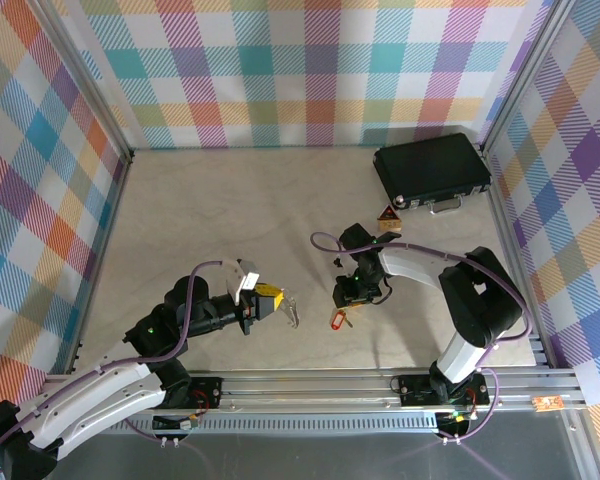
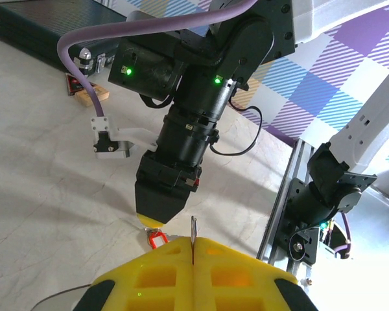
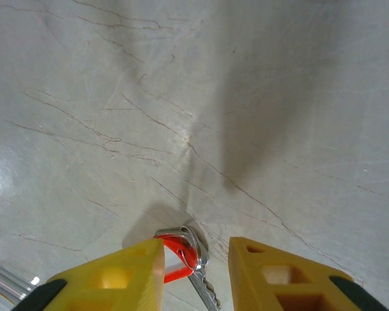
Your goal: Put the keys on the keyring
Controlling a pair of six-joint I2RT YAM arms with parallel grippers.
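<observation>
The key (image 3: 185,254) has a red plastic tag and a silvery blade and lies flat on the marble table. My right gripper (image 3: 195,258) points down over it, open, with the red tag between the yellow fingers. In the top view the key (image 1: 336,320) lies just below the right gripper (image 1: 348,302). My left gripper (image 2: 193,251) is shut on the keyring (image 2: 193,230), which shows edge-on as a thin metal strip sticking out of the fingertips. From above, the keyring (image 1: 294,314) hangs off the left gripper (image 1: 273,301), a short way left of the key.
A black case (image 1: 432,168) lies at the back right, with a small orange-brown triangular block (image 1: 388,218) in front of it. Checked walls close in the table on three sides. An aluminium rail (image 1: 310,382) runs along the near edge.
</observation>
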